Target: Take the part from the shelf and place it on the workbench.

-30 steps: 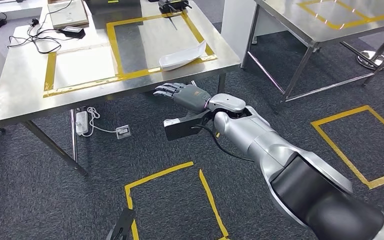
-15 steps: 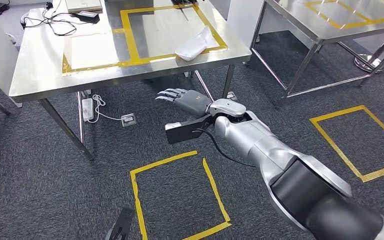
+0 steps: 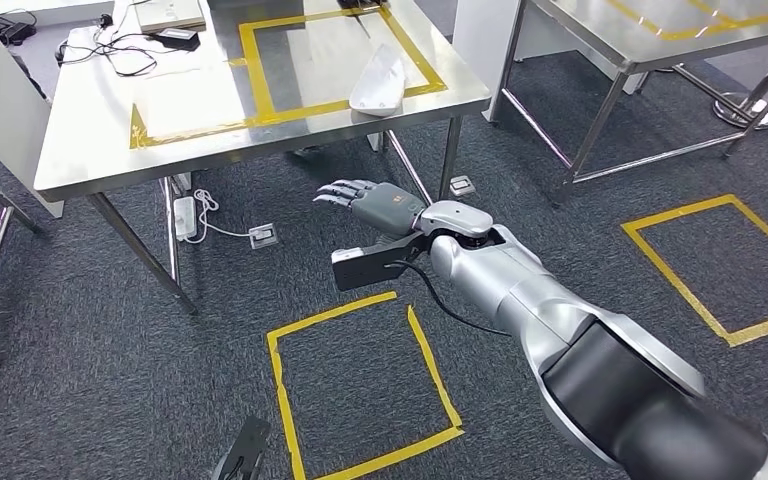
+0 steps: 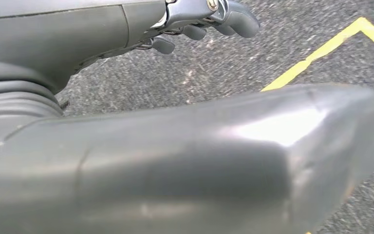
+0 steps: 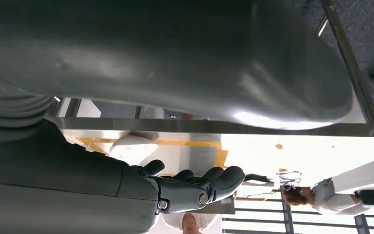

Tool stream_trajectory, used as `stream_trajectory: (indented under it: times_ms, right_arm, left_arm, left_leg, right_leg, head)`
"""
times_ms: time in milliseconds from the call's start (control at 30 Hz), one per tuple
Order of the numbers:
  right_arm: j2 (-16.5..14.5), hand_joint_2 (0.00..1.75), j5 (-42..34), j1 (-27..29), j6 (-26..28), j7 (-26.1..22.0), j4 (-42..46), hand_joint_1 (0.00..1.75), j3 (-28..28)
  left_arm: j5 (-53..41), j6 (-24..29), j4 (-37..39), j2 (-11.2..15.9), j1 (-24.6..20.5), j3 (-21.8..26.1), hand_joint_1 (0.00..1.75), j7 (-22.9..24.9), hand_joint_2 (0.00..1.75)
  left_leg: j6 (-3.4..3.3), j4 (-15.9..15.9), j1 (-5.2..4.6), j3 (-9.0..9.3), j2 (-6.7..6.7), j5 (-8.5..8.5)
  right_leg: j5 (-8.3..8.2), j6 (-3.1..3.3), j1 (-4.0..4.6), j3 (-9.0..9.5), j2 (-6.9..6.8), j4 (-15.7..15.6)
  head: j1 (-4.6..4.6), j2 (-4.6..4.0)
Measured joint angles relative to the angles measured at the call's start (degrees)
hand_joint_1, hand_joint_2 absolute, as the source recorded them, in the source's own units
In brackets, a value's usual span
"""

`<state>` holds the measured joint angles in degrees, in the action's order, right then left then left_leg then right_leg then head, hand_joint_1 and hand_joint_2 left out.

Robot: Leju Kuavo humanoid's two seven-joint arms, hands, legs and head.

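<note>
Lying on the workbench (image 3: 90, 150): one white part (image 3: 378, 84), elongated and shallow, set near the front right corner, partly across the yellow tape (image 3: 260, 70) that frames a rectangle on the steel top; nothing touches it. In the right wrist view the part (image 5: 131, 144) shows pale against the tape on the bench top. Right hand (image 3: 375, 200): held out over the carpet below and in front of the bench's front edge, well apart from the part, fingers (image 3: 340, 192) extended and slightly spread, holding nothing; the right wrist view confirms the fingers (image 5: 209, 183) lie loosely extended with an empty palm. Left hand (image 4: 199, 22): hanging over the carpet, fingers loosely curled, nothing seen in them; whether it is open or closed cannot be told. Bench top, far left: black cables (image 3: 120, 55), a black adapter (image 3: 178, 38), a flat beige box (image 3: 170, 12). Under the bench: a white power strip (image 3: 185, 215) and a small floor socket (image 3: 264, 235). Floor: dark grey carpet with a yellow tape square (image 3: 360, 390) near the robot and a second one (image 3: 720, 265) to the right. Second steel table (image 3: 660, 40) at the upper right, also marked with yellow tape. Two people (image 5: 316, 197) appear distant in the right wrist view.
</note>
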<state>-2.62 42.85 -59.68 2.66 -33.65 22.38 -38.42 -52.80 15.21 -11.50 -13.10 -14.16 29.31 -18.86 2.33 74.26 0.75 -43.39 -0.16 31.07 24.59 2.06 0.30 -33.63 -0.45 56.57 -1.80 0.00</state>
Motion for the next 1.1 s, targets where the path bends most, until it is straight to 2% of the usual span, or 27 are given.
stream_trajectory:
  times_ms: [33,100,133,167,267,333,367,433,467,500,533,567,633,667,700,767,900,933,967,1033,1067,1100]
  right_arm:
    - [0.0,0.0,0.01,0.13,-0.07,0.08,0.0,0.0,0.0]
    - [0.0,0.0,-0.01,0.2,-0.15,0.21,0.0,0.0,0.0]
    - [0.02,0.0,-0.03,0.2,-0.14,0.34,-0.01,0.0,0.01]
    - [0.04,0.0,-0.06,0.25,-0.08,0.45,-0.01,0.0,0.02]
    - [0.13,0.0,-0.02,0.59,0.07,1.4,-0.02,0.0,0.09]
    - [0.22,0.0,0.32,0.8,0.03,2.71,-0.02,0.0,0.14]
    - [0.28,0.0,0.51,0.89,0.01,3.32,-0.02,0.0,0.16]
    - [0.32,0.0,0.73,1.23,-0.07,4.06,-0.03,0.0,0.17]
    - [0.33,0.0,0.81,1.55,-0.1,4.21,-0.04,0.0,0.17]
    - [0.34,0.0,0.86,1.88,-0.13,4.27,-0.05,0.0,0.17]
    - [0.36,0.0,0.9,2.13,-0.14,4.32,-0.06,0.0,0.17]
    - [0.38,0.0,0.92,2.24,-0.15,4.34,-0.07,0.0,0.18]
    - [0.41,0.0,0.9,2.12,-0.16,4.43,-0.07,0.0,0.21]
    - [0.42,0.0,0.9,2.02,-0.19,4.6,-0.07,0.0,0.23]
    - [0.42,0.0,0.91,1.97,-0.22,4.87,-0.07,0.0,0.25]
    - [0.44,0.0,0.95,2.03,-0.3,5.56,-0.08,0.0,0.32]
    - [0.49,0.0,0.83,2.27,-0.14,6.0,-0.09,0.0,0.63]
    - [0.48,0.0,0.79,2.41,-0.12,6.0,-0.1,0.0,0.66]
    - [0.48,0.0,0.77,2.56,-0.11,6.0,-0.1,0.0,0.67]
    - [0.48,0.87,0.57,2.75,-0.1,5.98,-0.1,0.0,0.69]
    - [0.48,1.31,0.27,2.82,-0.08,5.9,-0.1,0.0,0.82]
    - [0.48,1.75,-0.08,2.9,0.02,5.75,-0.1,0.0,1.06]
  left_arm:
    - [-0.02,0.01,0.0,0.07,0.07,0.0,0.0,0.21,0.0]
    - [-0.06,0.03,-0.01,0.17,0.1,0.0,0.0,0.46,0.0]
    - [-0.09,0.03,-0.01,0.19,0.1,0.0,0.0,0.45,0.0]
    - [-0.2,0.02,-0.02,0.21,0.12,0.0,0.0,0.38,0.0]
    - [-0.73,-0.04,-0.02,0.23,0.2,0.0,0.0,0.22,0.0]
    - [-1.02,-0.25,-0.04,0.22,0.21,0.0,0.0,0.22,0.0]
    - [-1.11,-0.42,-0.05,0.22,0.22,0.0,0.0,0.22,0.0]
    - [-1.17,-0.76,-0.07,0.24,0.27,0.0,0.0,0.22,0.0]
    - [-1.17,-0.9,-0.05,0.25,0.33,0.0,0.0,0.22,0.0]
    - [-1.17,-0.98,-0.05,0.26,0.39,0.0,0.0,0.22,0.0]
    - [-1.17,-1.0,-0.05,0.27,0.45,0.0,0.0,0.22,0.0]
    - [-1.17,-1.01,-0.05,0.27,0.47,0.0,0.0,0.22,0.0]
    - [-1.17,-1.06,-0.06,0.25,0.46,0.0,0.0,0.22,0.0]
    - [-1.17,-1.09,-0.07,0.25,0.44,0.0,0.0,0.21,0.44]
    - [-1.17,-1.11,-0.06,0.25,0.42,0.0,0.0,0.2,0.87]
    - [-1.17,-1.11,-0.05,0.2,0.43,0.0,0.0,0.15,1.75]
    - [-1.0,-1.17,-0.1,0.37,0.42,0.0,0.0,-0.01,1.75]
    - [-0.91,-1.2,-0.1,0.39,0.41,0.0,0.0,-0.02,1.31]
    - [-0.83,-1.22,-0.11,0.41,0.41,0.0,0.0,-0.02,1.31]
    - [-0.67,-1.09,-0.12,0.43,0.41,0.0,0.0,0.17,1.31]
    - [-0.53,-0.75,-0.12,0.44,0.41,0.0,0.0,0.57,1.75]
    - [-0.35,-0.27,-0.12,0.45,0.41,0.0,0.0,1.12,1.75]
  left_leg:
    - [0.35,-0.92,0.2,1.15,0.03,-0.74]
    - [1.15,-7.72,0.71,5.81,0.17,-2.97]
    - [1.19,-10.77,0.82,7.87,0.06,-3.76]
    - [1.0,-12.82,0.94,9.12,-0.06,-3.91]
    - [-0.87,-13.31,0.95,9.03,-0.44,-3.7]
    - [-1.87,-13.31,1.0,8.67,-0.39,-4.01]
    - [-2.25,-13.36,1.04,8.5,-0.32,-4.21]
    - [-2.71,-13.35,0.93,8.06,-0.2,-4.51]
    - [-2.84,-13.34,0.86,7.88,-0.16,-4.63]
    - [-2.89,-13.33,0.8,7.74,-0.16,-4.75]
    - [-2.89,-13.32,0.74,7.65,-0.17,-4.85]
    - [-2.84,-13.32,0.68,7.62,-0.2,-4.94]
    - [-2.53,-13.34,0.57,7.57,-0.21,-5.15]
    - [-2.25,-13.4,0.57,7.5,-0.18,-5.29]
    - [-1.94,-13.48,0.6,7.44,-0.14,-5.44]
    - [-1.27,-13.94,0.68,7.45,-0.09,-5.8]
    - [-2.74,-15.55,0.41,7.93,0.07,-6.35]
    - [-2.44,-15.74,0.41,8.0,0.11,-6.58]
    - [-2.03,-15.96,0.43,8.07,0.12,-6.73]
    - [-1.38,-16.28,0.48,8.12,0.11,-7.14]
    - [-1.17,-16.39,0.5,8.12,0.11,-7.27]
    - [-0.97,-16.46,0.53,8.11,0.1,-7.39]
  right_leg:
    - [-0.15,-0.21,-0.23,-0.37,-0.04,0.24]
    - [-0.2,-0.79,-0.69,-1.17,-0.05,1.07]
    - [-0.15,-1.16,-0.77,-1.61,-0.01,1.58]
    - [-0.1,-1.52,-0.71,-2.0,0.06,2.1]
    - [-0.36,-2.42,-0.45,-2.79,0.36,2.81]
    - [0.79,-3.0,-0.63,-3.62,0.41,4.46]
    - [2.33,-3.28,-0.72,-4.68,0.41,6.89]
    - [6.27,-3.74,-0.78,-7.96,0.41,14.5]
    - [7.53,-3.82,-0.79,-9.36,0.41,17.79]
    - [7.83,-3.77,-0.78,-9.92,0.41,19.38]
    - [7.05,-3.58,-0.77,-9.3,0.41,18.67]
    - [5.44,-3.28,-0.73,-7.54,0.42,15.72]
    - [2.47,-2.53,-0.43,-3.04,0.39,7.54]
    - [1.75,-2.26,-0.17,-1.64,0.38,4.73]
    - [1.57,-2.08,0.09,-1.03,0.36,3.3]
    - [1.29,-1.9,0.37,-1.08,0.38,2.72]
    - [0.27,-2.31,0.08,-1.01,0.5,1.54]
    - [0.23,-2.05,0.1,-1.06,0.53,1.53]
    - [0.21,-1.85,0.12,-1.11,0.53,1.56]
    - [0.08,-1.59,0.17,-1.25,0.53,1.6]
    - [0.03,-1.48,0.2,-1.32,0.53,1.61]
    - [-0.01,-1.41,0.23,-1.37,0.53,1.63]
  head:
    - [0.01,0.0]
    - [0.05,0.0]
    - [0.13,0.0]
    - [0.17,0.0]
    - [0.21,0.0]
    - [0.16,0.0]
    - [0.11,0.0]
    - [0.05,0.0]
    - [0.05,0.0]
    - [0.05,0.0]
    - [0.04,0.0]
    - [0.04,0.0]
    - [0.07,0.0]
    - [0.05,0.0]
    - [0.05,0.0]
    - [-0.01,0.0]
    - [0.19,0.0]
    - [0.21,0.0]
    - [0.21,0.0]
    - [0.21,0.0]
    - [0.2,0.0]
    - [0.2,0.0]
